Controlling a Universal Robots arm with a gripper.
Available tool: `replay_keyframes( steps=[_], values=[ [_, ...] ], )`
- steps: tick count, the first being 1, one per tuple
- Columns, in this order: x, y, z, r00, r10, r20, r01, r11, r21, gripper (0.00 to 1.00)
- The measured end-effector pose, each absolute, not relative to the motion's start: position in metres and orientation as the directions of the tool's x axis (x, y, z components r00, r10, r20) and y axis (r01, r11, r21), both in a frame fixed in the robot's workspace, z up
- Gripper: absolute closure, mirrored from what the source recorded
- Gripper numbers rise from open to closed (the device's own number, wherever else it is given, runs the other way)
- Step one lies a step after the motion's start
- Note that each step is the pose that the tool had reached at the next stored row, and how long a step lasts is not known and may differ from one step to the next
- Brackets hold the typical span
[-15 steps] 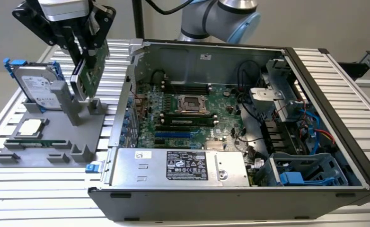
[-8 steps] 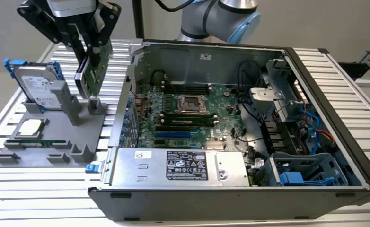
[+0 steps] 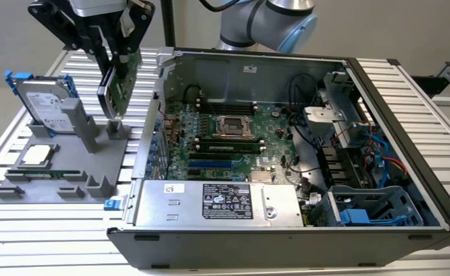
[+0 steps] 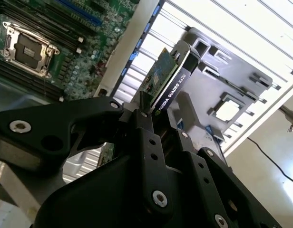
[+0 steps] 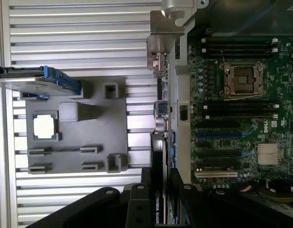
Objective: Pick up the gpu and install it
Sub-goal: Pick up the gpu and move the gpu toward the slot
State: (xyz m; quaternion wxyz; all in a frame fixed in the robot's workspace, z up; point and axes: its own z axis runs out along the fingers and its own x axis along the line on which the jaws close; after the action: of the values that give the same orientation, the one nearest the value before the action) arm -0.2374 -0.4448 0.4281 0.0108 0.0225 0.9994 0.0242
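The gpu (image 3: 117, 86) hangs on edge in the air, its green board and dark face pointing down, with my gripper (image 3: 116, 56) shut on its upper part. It is lifted a little above the grey holder block (image 3: 64, 172), at the exterior view's left of the open computer case (image 3: 394, 115). In the second wrist view the gpu (image 4: 168, 78) sticks out from between the black fingers (image 4: 147, 137). The first wrist view has the gpu (image 5: 158, 152) edge-on beside the case wall, its silver bracket (image 5: 163, 38) at the far end. The motherboard (image 3: 225, 135) lies inside the case, a blue slot (image 3: 209, 164) on it.
A silver hard drive in a blue frame (image 3: 45, 103) stands upright in the holder block. A square processor chip (image 3: 37, 155) and a narrow RAM stick (image 3: 45, 172) lie on that block. The case's power supply (image 3: 217, 201) and drive cage (image 3: 363, 210) sit at the front.
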Motion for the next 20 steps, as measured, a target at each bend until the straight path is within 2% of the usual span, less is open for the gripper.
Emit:
replay_keyframes(
  steps=[20],
  values=[
    [-0.209, -0.445, 0.428, -0.999, 0.045, -0.02, 0.044, 0.998, 0.049, 1.0]
  ],
)
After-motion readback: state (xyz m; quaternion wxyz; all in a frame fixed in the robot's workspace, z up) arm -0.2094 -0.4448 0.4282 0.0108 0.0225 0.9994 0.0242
